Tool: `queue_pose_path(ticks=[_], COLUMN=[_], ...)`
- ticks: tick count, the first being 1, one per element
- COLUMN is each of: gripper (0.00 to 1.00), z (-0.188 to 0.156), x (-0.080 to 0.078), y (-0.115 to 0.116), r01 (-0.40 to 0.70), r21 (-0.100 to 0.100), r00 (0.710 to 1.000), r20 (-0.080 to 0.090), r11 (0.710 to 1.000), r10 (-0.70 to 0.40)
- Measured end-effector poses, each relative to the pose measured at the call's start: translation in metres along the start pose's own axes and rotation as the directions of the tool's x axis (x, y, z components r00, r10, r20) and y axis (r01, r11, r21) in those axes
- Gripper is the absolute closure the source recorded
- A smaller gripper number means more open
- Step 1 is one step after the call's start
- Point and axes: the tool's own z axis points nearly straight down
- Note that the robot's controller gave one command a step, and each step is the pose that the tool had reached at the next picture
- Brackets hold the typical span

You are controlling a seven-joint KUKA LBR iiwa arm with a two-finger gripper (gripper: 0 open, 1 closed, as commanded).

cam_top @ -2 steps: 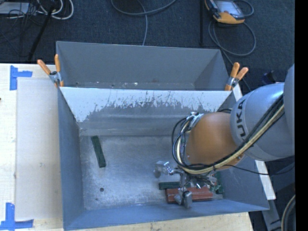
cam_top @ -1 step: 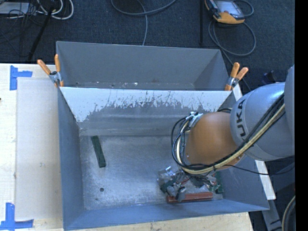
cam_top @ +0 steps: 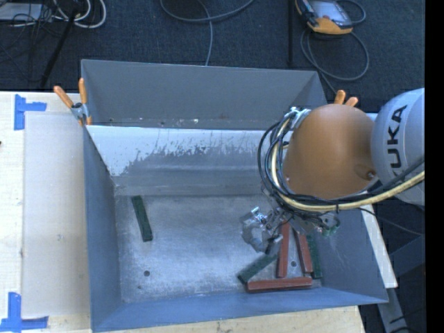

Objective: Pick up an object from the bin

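The arm's orange wrist cover (cam_top: 326, 151) hangs low over the right end of the grey bin (cam_top: 194, 96), and its bulk, with the looped cables, hides most of what lies beneath it, so it cannot be told whether the jaws are apart or together, nor whether anything sits between them. Below the cover lies a small cluster near the bin's front right corner: reddish-brown flat bars (cam_top: 279, 284), one along the front and others running back from it, with a dark green strip (cam_top: 257, 269) slanting in beside them. A silvery piece (cam_top: 253, 227) shows at the cover's lower left edge; whether it is part of the robot or a loose thing is unclear. A lone dark green bar (cam_top: 142, 219) lies well apart, on the left of the floor. By the look of it the task is at the reaching stage, with the jaws down at the cluster and nothing yet lifted clear. The next move probably calls for closing across the narrow width of a single bar and rising straight up, since the pieces touch or overlap and the right wall is near.
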Motion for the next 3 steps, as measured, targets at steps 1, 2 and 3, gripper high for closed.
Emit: queue_pose_path(ticks=[1, 2, 3], gripper=[0.0, 0.0, 0.0], z=[0.004, 0.102, 0.129], x=[0.002, 0.013, 0.015], y=[0.001, -0.022, -0.035], r01=[-0.001, 0.424, 0.458], r21=[-0.004, -0.013, -0.011], r00=[1.0, 0.905, 0.889], r20=[-0.008, -0.009, -0.007], r11=[1.0, 0.905, 0.889], r10=[0.001, -0.425, -0.458])
